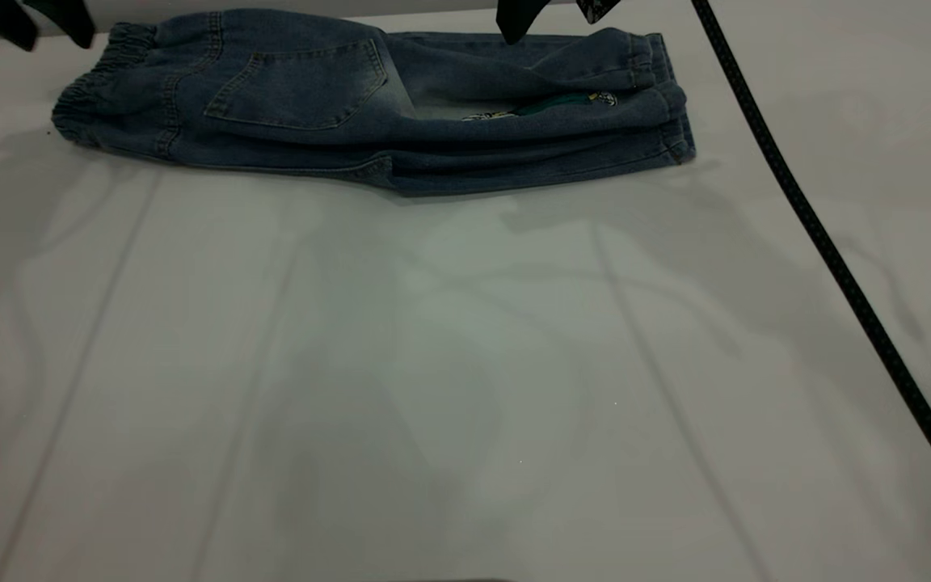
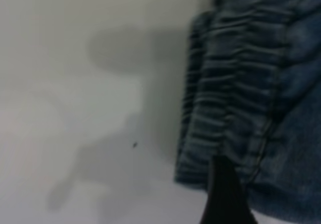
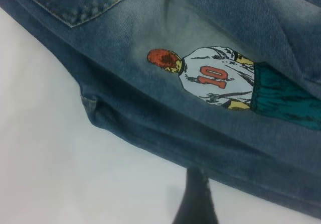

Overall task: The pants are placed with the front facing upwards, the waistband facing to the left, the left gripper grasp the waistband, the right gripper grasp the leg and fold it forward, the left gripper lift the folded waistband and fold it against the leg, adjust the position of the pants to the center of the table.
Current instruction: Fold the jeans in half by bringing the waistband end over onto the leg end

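Denim pants [image 1: 368,101]: folded lengthwise, lying at the table's [image 1: 433,364] far edge, back pocket [image 1: 300,85] up.
Waistband [image 1: 90,89]: gathered, at the left end.
Printed figure [image 3: 218,78]: numbered 10, on a leg.
Left gripper [image 1: 29,20]: above the waistband; finger spread cannot be told.
Right gripper [image 1: 550,12]: above the legs; finger spread cannot be told.
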Tool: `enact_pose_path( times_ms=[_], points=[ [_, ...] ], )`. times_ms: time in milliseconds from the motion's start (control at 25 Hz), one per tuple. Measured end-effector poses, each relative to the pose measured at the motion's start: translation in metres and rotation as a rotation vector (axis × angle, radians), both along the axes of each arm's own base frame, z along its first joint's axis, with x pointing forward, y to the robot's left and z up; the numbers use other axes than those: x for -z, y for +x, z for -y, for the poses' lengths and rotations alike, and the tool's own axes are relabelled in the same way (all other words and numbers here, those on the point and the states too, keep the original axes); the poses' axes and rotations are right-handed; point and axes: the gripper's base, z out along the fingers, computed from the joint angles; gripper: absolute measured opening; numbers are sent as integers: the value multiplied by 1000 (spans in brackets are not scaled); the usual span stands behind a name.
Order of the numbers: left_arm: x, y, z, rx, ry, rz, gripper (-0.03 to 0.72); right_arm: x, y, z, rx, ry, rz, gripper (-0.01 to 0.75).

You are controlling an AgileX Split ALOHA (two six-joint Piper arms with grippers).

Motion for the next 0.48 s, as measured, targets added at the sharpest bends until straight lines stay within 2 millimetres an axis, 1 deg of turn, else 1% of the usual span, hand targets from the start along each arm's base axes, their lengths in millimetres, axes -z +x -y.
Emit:
enact_pose_path(
  times_ms=[200,480],
  points=[
    [13,7,-4,17,8,-11,407,0,0,0,-1,-1,-2,484],
    [30,12,-27,-56,-25,-24,408,1,-1,0,-6,-7,-15,484]
  ],
)
